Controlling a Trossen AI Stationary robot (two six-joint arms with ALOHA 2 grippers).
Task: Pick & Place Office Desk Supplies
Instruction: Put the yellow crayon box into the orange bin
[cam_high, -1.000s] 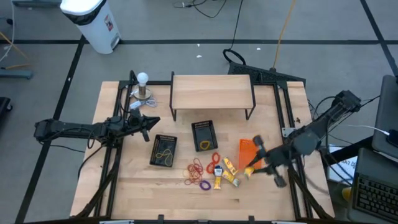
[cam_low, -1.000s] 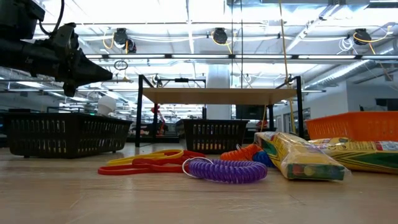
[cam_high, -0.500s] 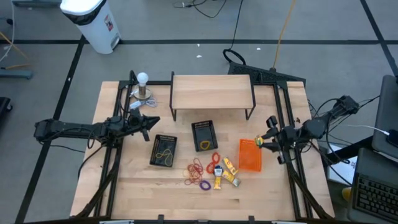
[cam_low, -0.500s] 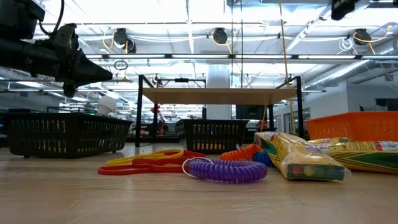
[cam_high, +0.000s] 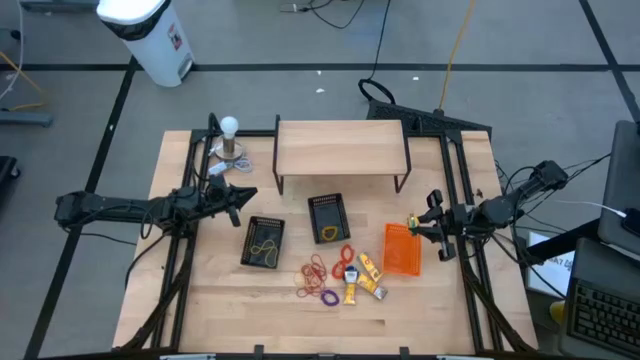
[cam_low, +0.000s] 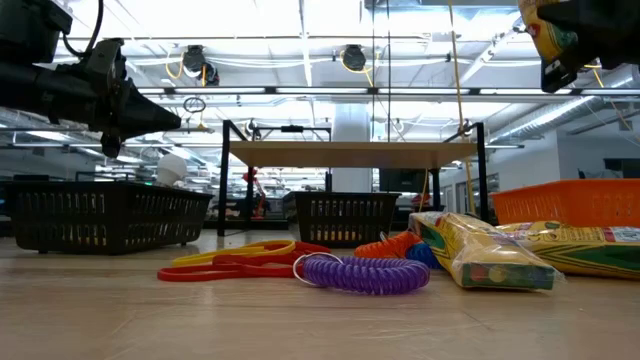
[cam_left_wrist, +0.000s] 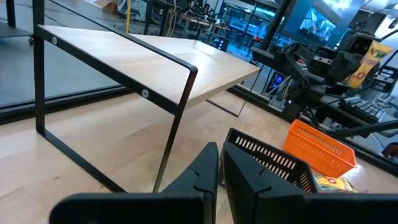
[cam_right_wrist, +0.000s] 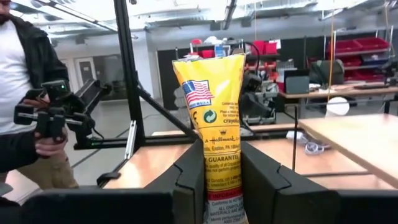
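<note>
Right gripper pinches a yellow packet upright between its fingers, held in the air above the orange bin near the table right edge; packet print shows a US flag, a green recycling mark and "Crayola", with smaller text too fine to read. Remaining supplies lie mid-table: rubber bands in red, orange, yellow and purple beside more yellow packets. Left gripper hovers near the table's left side, fingers pressed together, holding nothing.
</note>
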